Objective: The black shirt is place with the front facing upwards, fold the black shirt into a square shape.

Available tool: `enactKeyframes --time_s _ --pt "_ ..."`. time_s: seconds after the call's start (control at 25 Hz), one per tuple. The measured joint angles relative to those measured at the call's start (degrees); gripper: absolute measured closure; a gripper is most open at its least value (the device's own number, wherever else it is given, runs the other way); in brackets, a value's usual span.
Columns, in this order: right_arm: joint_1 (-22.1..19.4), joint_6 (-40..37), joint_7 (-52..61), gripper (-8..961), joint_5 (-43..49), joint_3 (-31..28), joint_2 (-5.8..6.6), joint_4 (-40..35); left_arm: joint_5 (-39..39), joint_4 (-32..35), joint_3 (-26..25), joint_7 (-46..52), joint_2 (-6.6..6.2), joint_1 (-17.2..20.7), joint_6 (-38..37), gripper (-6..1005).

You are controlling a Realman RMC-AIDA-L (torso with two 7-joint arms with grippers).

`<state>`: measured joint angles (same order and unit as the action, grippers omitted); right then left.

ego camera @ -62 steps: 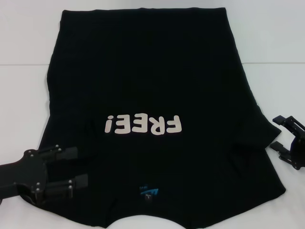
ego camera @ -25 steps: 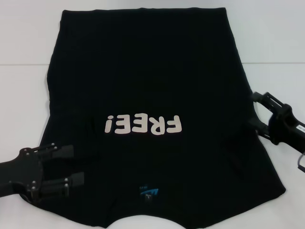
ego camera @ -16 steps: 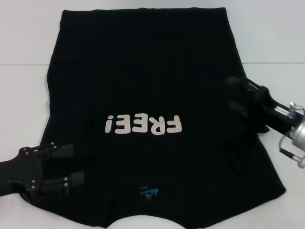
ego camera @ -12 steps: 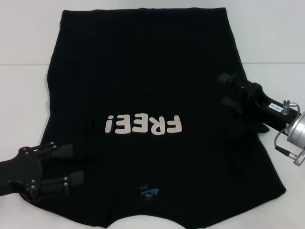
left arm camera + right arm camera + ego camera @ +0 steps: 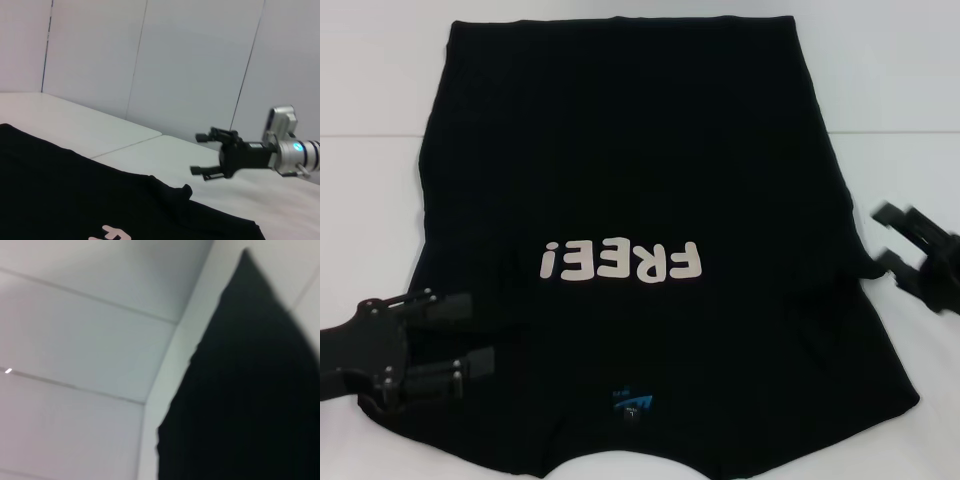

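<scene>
- The black shirt point(image 5: 630, 200) lies spread flat on the white table point(image 5: 370, 90), front up, and fills most of the head view.
- Its neck end lies nearest the robot and its straight hem lies at the far end of the table.
- The cream lettering point(image 5: 622, 263) crosses the chest and reads upside down from the head camera.
- A small blue neck label point(image 5: 632, 402) sits just inside the collar at the near edge.
- The left sleeve of the shirt spreads out toward the near left corner, while the right sleeve point(image 5: 870, 380) spreads out toward the near right corner.
- A small pucker of cloth point(image 5: 848, 268) sticks up at the right edge, where the sleeve meets the body.
- The left gripper point(image 5: 470, 335) sits low at the near left, over the shirt's shoulder area, pointing toward the middle.
- Its two fingers are apart, with nothing seen between them; whether they touch the cloth is unclear.
- The right gripper point(image 5: 873, 236) is off the shirt's right edge, over bare table, just beside the pucker.
- Its fingers are spread and hold nothing.
- In the left wrist view the right gripper point(image 5: 200, 153) hangs above the table, clear of the cloth.
- The right wrist view shows a dark wedge of shirt point(image 5: 250, 390) against the pale wall panels point(image 5: 75, 340).
</scene>
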<state>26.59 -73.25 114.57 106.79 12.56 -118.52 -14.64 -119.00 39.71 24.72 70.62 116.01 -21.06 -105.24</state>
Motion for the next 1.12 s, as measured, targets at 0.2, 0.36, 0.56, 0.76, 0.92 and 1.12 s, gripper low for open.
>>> enactKeyframes --time_s 0.2,0.36,0.56,0.76,0.92,1.12 --pt "-2.7 1.7 0.3 23 0.0 0.0 0.14 0.0 0.0 0.0 -0.3 0.1 -0.02 -0.4 0.2 193" --pt "-3.1 2.9 1.0 23 0.0 0.1 0.28 0.1 0.0 0.0 -0.4 0.2 -0.09 -0.6 0.2 193" --pt "-2.3 5.0 2.2 23 0.2 0.6 0.31 0.4 -0.1 0.0 -0.4 0.3 -0.09 -0.7 0.0 193" --pt "-0.9 6.2 2.6 23 0.3 2.4 0.31 0.5 -0.2 0.0 -0.4 0.3 -0.09 -0.6 0.0 193" --pt "0.6 5.6 2.6 23 0.4 5.3 0.31 0.6 -0.3 0.0 -0.4 0.3 -0.09 -0.6 -0.1 192" --pt "1.8 5.7 2.6 22 0.4 7.3 0.04 0.6 -0.3 0.1 -0.4 0.3 -0.09 -0.6 -0.1 192"
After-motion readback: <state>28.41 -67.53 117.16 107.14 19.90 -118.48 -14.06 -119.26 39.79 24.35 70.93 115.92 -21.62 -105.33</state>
